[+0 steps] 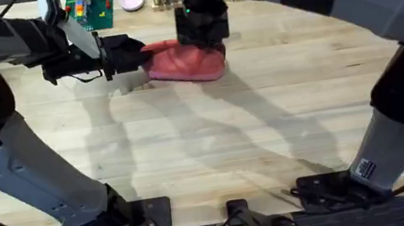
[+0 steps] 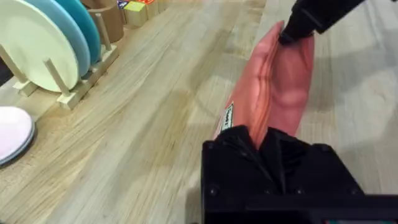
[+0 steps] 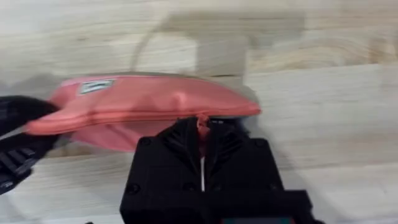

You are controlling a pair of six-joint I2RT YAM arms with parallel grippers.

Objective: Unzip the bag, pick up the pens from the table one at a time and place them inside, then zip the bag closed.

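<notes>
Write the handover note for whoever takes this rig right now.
Left end effector: shut on one end of the bag.
Right end effector: shut at the bag's zipper line, apparently on the pull tab.
Bag lies on the table, far side, held between both arms.
Done: both grips set. The visible zipper stretch looks closed.
Left: whether pens are inside cannot be told; check before finishing.

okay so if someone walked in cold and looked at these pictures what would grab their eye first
The coral-pink bag stands out at the far middle of the pale wooden table, pinched from both ends. The left pincer grips its left end, while the right pincer comes down from above, shut on the small zipper pull. In the left wrist view, pastel plates stand in a wooden rack.
</notes>
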